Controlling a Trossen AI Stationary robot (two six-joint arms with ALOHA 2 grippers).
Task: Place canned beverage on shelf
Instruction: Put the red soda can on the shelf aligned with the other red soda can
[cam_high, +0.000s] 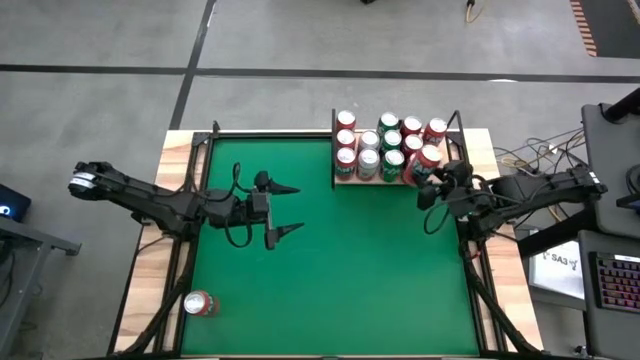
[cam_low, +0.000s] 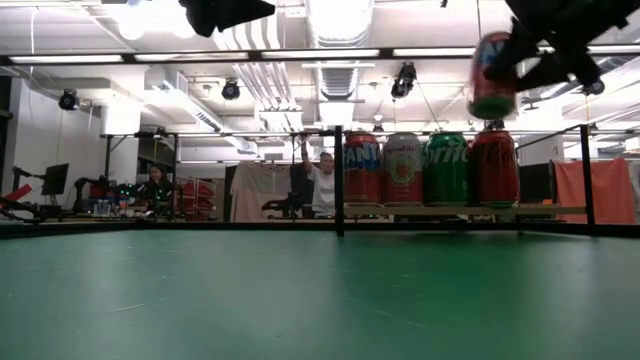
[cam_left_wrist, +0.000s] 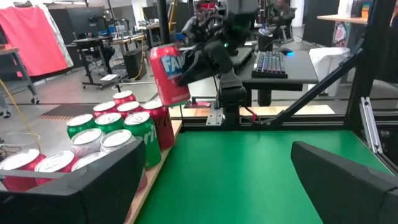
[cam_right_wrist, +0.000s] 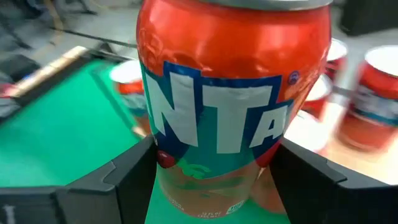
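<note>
A red Fanta can (cam_right_wrist: 233, 93) hangs in the air with my right gripper (cam_high: 428, 180) shut on it. It is at the right end of the shelf (cam_high: 372, 183), just above the tops of the cans standing there (cam_low: 493, 75). Several red, green and silver cans (cam_high: 385, 145) stand upright on the pale wooden shelf at the table's far side. My left gripper (cam_high: 297, 210) hovers open over the green table left of centre, pointing level toward the right and holding nothing. My right gripper pinches the can's side wall (cam_right_wrist: 163, 163) between its two fingers (cam_right_wrist: 118, 180), one on each side, below the can's middle. The fingers come from the table's right side, slanting a little downward. The can is lifted clear, top up and slightly tilted (cam_left_wrist: 168, 74).
Another red can (cam_high: 200, 303) stands upright near the table's near left corner. Black rods (cam_low: 339, 180) edge the shelf. The green felt (cam_high: 350, 270) between the arms is bare. People (cam_low: 322, 180) are in the room behind the table.
</note>
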